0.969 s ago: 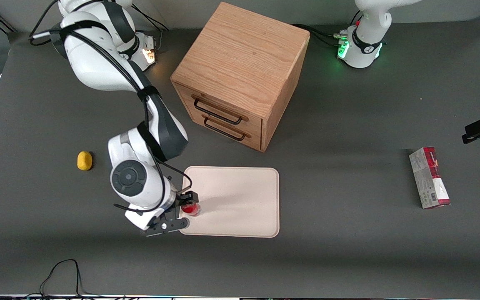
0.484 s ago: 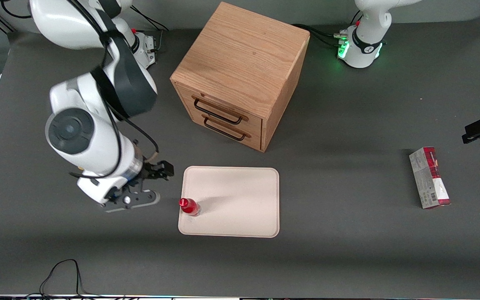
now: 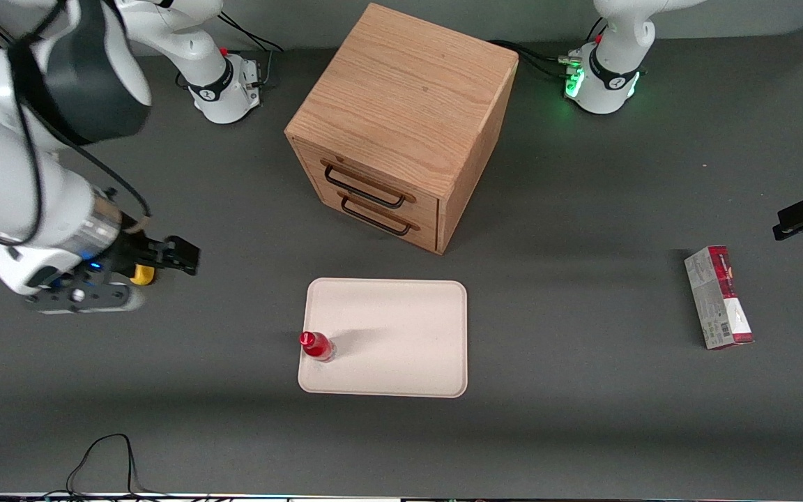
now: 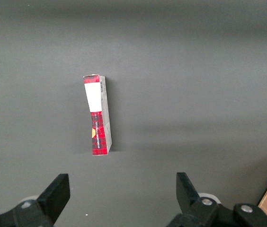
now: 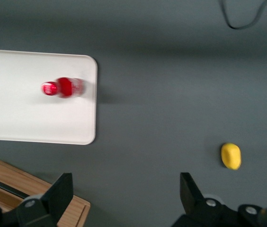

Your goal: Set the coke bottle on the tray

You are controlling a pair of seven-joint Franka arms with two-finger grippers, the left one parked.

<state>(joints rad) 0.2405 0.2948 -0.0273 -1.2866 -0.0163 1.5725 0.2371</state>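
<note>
Even, soft overhead light fills the scene. The coke bottle [image 5: 63, 87] looks motion-blurred in the right wrist view, and the gripper [image 3: 164, 256] hovers above the worktop [image 3: 583, 390], which carries broad faint shadow bands.

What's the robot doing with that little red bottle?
The coke bottle stands upright on the tray, near the tray's edge toward the working arm's end of the table. Nothing is holding it. The gripper is open and empty, high above the table and well away from the tray, over a small yellow lump. The wooden drawer cabinet, farther from the front camera than the tray, has both drawers shut.
</note>
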